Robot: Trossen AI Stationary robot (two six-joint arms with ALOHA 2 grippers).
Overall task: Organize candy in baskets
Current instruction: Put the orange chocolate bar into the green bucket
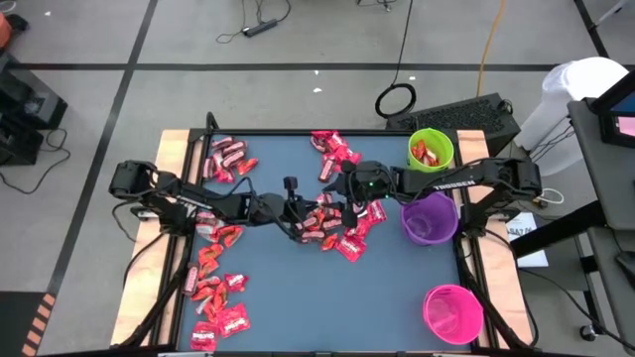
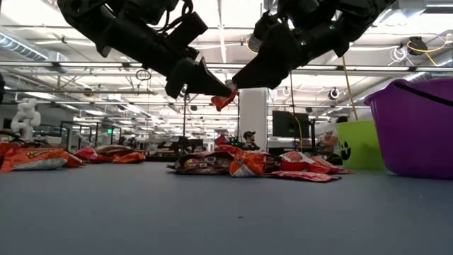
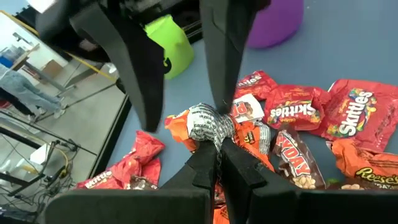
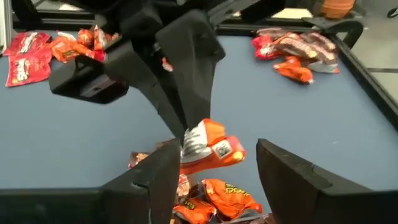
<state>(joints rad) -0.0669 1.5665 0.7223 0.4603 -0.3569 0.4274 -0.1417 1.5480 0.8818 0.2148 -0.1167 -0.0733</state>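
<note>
Left gripper (image 2: 225,91) pinching orange candy (image 4: 208,146) above centre pile (image 1: 332,226), right gripper (image 4: 214,171) spread around it.

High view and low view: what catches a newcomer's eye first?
Above the blue table's middle, the left gripper holds a crinkly orange wrapped candy pinched in the air, and the open right gripper faces it closely. Below lies a heap of shiny red and orange sweets, beside the round purple plastic basket.

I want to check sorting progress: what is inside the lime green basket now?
In the high view, the lime green basket holds a few red wrapped candies. How many lie there, or whether more hide beneath them, cannot be seen.
</note>
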